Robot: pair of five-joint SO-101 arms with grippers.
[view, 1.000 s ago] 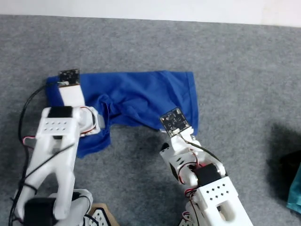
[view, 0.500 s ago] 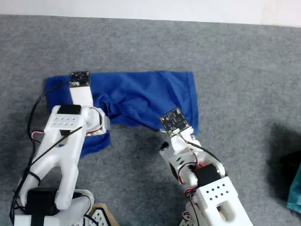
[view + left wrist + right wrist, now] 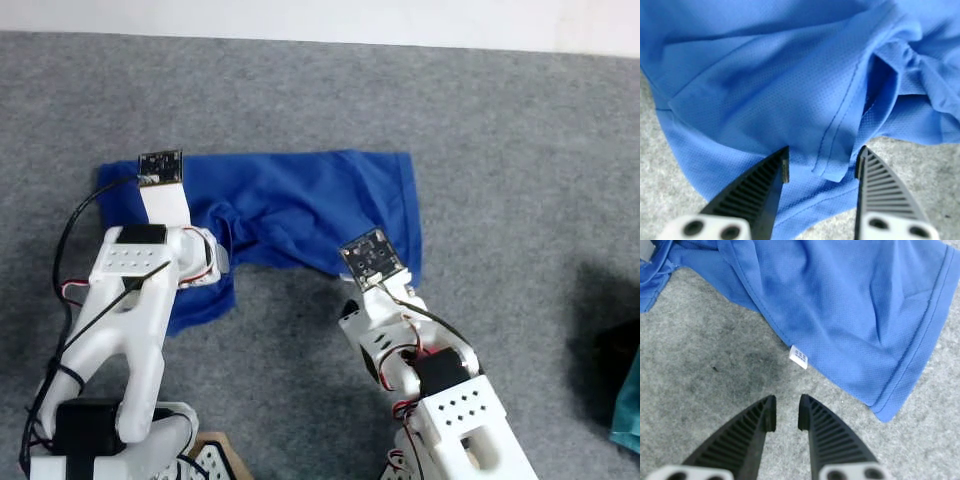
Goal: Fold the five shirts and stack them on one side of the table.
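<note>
Overhead and wrist views of a two-arm folding set-up. A royal-blue, fine-mesh knit shirt (image 3: 320, 205) lies partly crumpled on the grey, felt-like surface (image 3: 520, 130), toward its far left part. Its right portion is spread fairly flat and ends in a stitched hem. Its left portion is bunched into folds, and one flap trails toward the near side.

The left arm (image 3: 125, 300) extends over the shirt's left portion. In the left wrist view, the left gripper (image 3: 822, 162) is partly open, and its black ribbed fingers (image 3: 765, 185) sit on either side of a doubled, seamed edge of the blue fabric (image 3: 765, 90). Whether the fingertips press on the cloth cannot be determined, and nothing is clamped.

The right arm (image 3: 420, 360) stands at the shirt's near edge, by its right corner. In the right wrist view, the right gripper (image 3: 786, 412) is drawn narrow, with a slim gap between the fingertips, and it holds nothing. It sits over bare grey surface (image 3: 700, 340), just short of the shirt's edge (image 3: 855, 315). A small white sewn-in label (image 3: 799, 356) projects from that edge, near the fingertips but apart from them.

A piece of teal cloth (image 3: 628, 400) shows at the right margin of the overhead view, well apart from the blue shirt.
</note>
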